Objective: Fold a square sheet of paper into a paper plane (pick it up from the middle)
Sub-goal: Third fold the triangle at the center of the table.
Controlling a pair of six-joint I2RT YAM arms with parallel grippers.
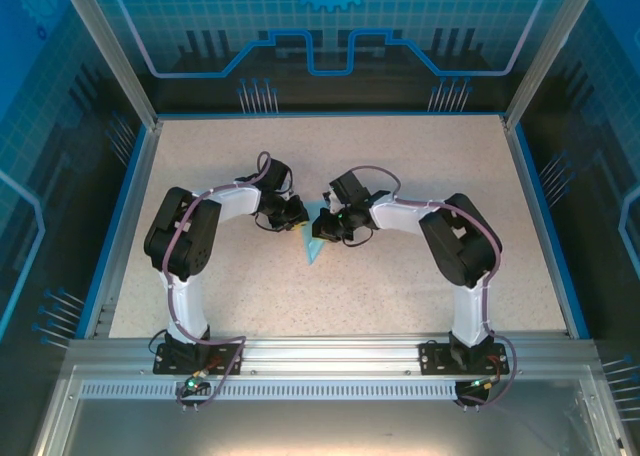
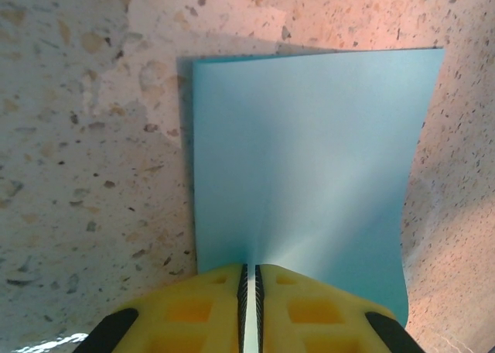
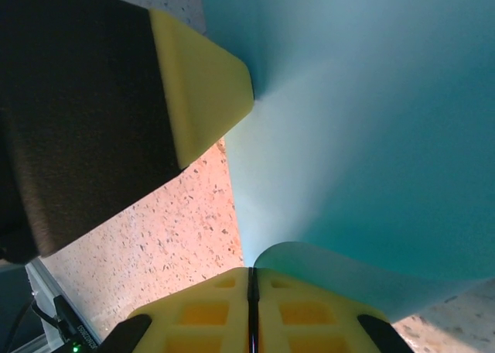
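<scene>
The square sheet of paper (image 1: 316, 244) is pale cyan-blue and lies between both grippers on the middle of the table, tapering to a point toward the near edge. My left gripper (image 1: 297, 219) is shut on its left edge. In the left wrist view the yellow fingers (image 2: 193, 306) of the left gripper (image 2: 250, 266) pinch the sheet (image 2: 309, 152), which spreads flat away from them. My right gripper (image 1: 327, 226) is shut on the sheet's other side. In the right wrist view the right gripper (image 3: 251, 269) clamps a curled edge of the sheet (image 3: 363, 121), with a left finger (image 3: 205, 82) pinching higher up.
The speckled beige table (image 1: 400, 156) has a blue border and metal frame posts at its corners. Both arm bases are bolted to the aluminium rail (image 1: 330, 356) at the near edge. Both elbows (image 1: 185, 231) bulge outward to either side of the paper.
</scene>
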